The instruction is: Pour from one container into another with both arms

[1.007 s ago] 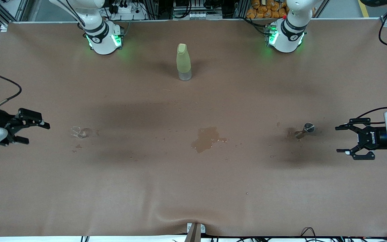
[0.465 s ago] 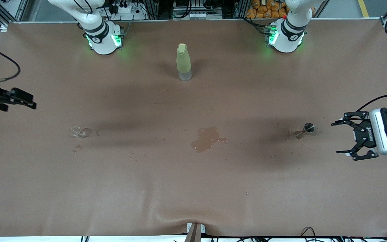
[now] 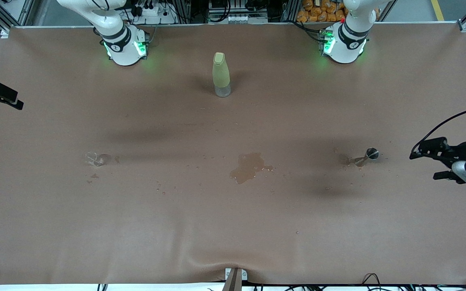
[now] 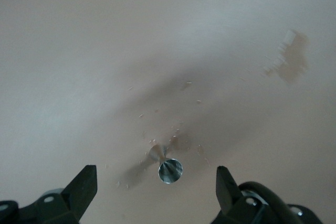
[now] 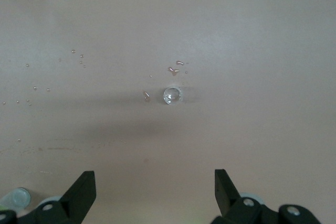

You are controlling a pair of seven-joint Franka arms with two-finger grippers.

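Note:
A small metal cup [image 3: 372, 153] stands on the brown table toward the left arm's end, with wet spots beside it. My left gripper [image 3: 426, 163] hangs open and empty beside the cup, at the table's end. In the left wrist view the cup's open mouth [image 4: 170, 171] shows between the spread fingers of my left gripper [image 4: 155, 183], well below them. A small clear glass [image 3: 94, 158] stands toward the right arm's end. My right gripper [image 3: 0, 103] is open and empty at that table end. The right wrist view has the glass [image 5: 173, 95] ahead of the right gripper [image 5: 155, 184].
A tall yellow-green bottle [image 3: 221, 74] stands mid-table, between the two arm bases. A wet puddle [image 3: 247, 166] darkens the cloth in the middle, with droplets scattered toward both containers. The cloth is wrinkled at the edge nearest the front camera.
Both arms have drawn back toward their own table ends, away from the cup and the glass. The right gripper has also shifted toward the bases' side. The left gripper has opened slightly wider.

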